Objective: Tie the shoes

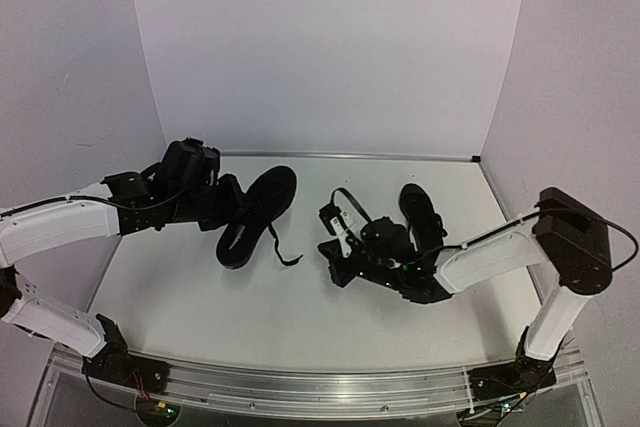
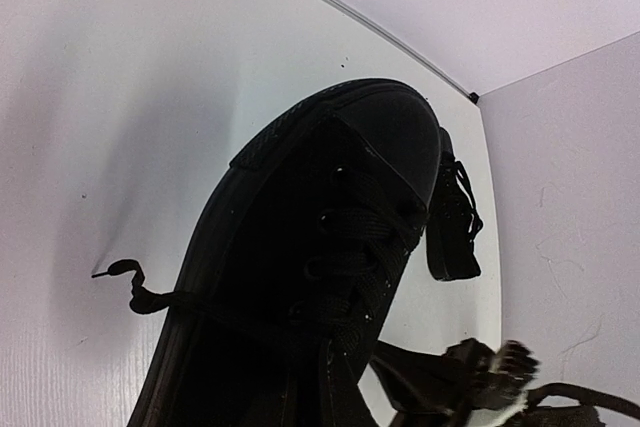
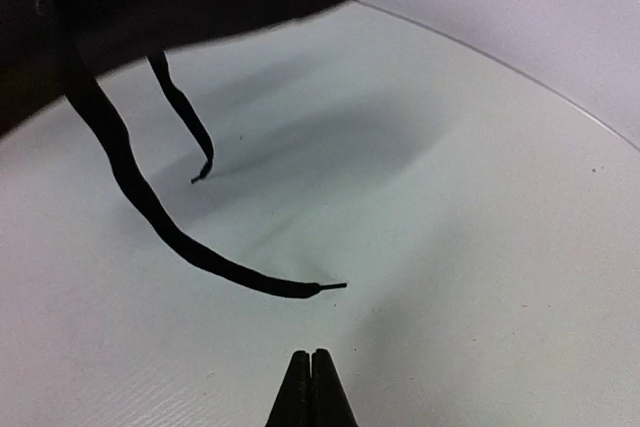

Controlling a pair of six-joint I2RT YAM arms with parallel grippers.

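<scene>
One black shoe is held up above the white counter [image 1: 200,297], and another lies on it. The first shoe [image 1: 258,215] has its toe turned toward the back wall. The second shoe [image 1: 422,209] is to the right of it, well apart and nearer to the right wall.

The left fingers [image 1: 222,205] are close against the left side of the first shoe. They hold it up. The right fingers [image 3: 298,397] are to the right of the first shoe, pressed together with nothing between them. Just beyond them, the long lace [image 3: 150,207] hangs loose in the air, and the short lace [image 3: 185,112] ends behind it.

Behind the first shoe, a metal strip [image 1: 350,156] marks the back edge of the counter. In front of the first shoe, bare counter reaches to the rail [image 1: 330,392] at the near edge.
</scene>
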